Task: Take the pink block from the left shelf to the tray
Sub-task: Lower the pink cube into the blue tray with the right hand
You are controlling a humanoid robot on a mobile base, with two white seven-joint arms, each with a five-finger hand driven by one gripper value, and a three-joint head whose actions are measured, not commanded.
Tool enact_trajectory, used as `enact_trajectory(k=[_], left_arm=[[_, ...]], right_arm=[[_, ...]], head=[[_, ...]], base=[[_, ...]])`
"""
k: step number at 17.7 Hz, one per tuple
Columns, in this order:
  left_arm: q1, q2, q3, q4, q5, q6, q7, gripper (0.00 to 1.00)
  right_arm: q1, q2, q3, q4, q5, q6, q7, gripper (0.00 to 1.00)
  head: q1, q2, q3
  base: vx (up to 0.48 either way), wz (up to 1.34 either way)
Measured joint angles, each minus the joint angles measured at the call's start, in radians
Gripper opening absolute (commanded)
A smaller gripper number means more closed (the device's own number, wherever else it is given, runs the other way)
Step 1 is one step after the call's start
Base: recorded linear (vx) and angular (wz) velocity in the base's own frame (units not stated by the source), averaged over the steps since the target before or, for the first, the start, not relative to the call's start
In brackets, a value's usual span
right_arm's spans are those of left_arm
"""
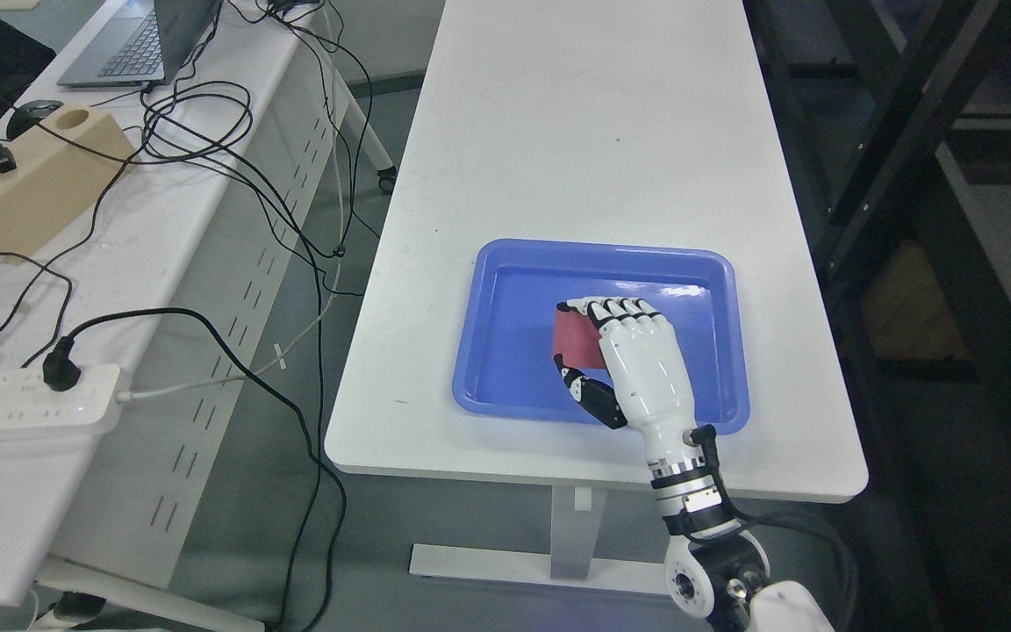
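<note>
Right hand (637, 360) is over the blue tray (505, 399). Fingers and thumb are wrapped round the pink block (576, 341).

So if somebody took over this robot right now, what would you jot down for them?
Right hand: over the blue plastic tray, fingers curled around the flat pink block, not yet released.
Left hand: not in view.
Tray sits on the white table, near its front edge.
Done: block carried to the tray.
Left: whether the block rests on the tray floor cannot be told; probably lower if needed, open the fingers, then pull the hand clear.
</note>
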Motion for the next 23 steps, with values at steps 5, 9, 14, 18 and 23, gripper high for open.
enact_trajectory(k=[5, 9, 14, 18, 23], left_arm=[[0.0, 0.0, 0.0, 0.0, 0.0, 0.0, 0.0, 1.0], [0.0, 0.0, 0.0, 0.0, 0.0, 0.0, 0.0, 1.0], [0.0, 0.0, 0.0, 0.0, 0.0, 0.0, 0.0, 1.0], [0.0, 0.0, 0.0, 0.0, 0.0, 0.0, 0.0, 1.0], [0.0, 0.0, 0.0, 0.0, 0.0, 0.0, 0.0, 1.0]], right_arm=[[-0.016, 0.0, 0.012, 0.004, -0.001, -0.002, -0.004, 0.05], [-0.02, 0.0, 0.018, 0.008, -0.001, -0.002, -0.001, 0.1], [-0.023, 0.0, 0.022, 0.021, 0.0, 0.0, 0.027, 0.21], [-0.024, 0.0, 0.024, 0.038, 0.003, 0.006, 0.092, 0.25], [-0.024, 0.0, 0.025, 0.058, 0.006, 0.018, 0.137, 0.39]], head=[[0.0, 0.0, 0.0], [0.0, 0.0, 0.0], [0.0, 0.0, 0.0], [0.0, 0.0, 0.0], [0.0, 0.0, 0.0]], base=[[0.078, -0.01], [0.057, 0.0], [0.031, 0.0], [0.01, 0.0], [0.0, 0.0]])
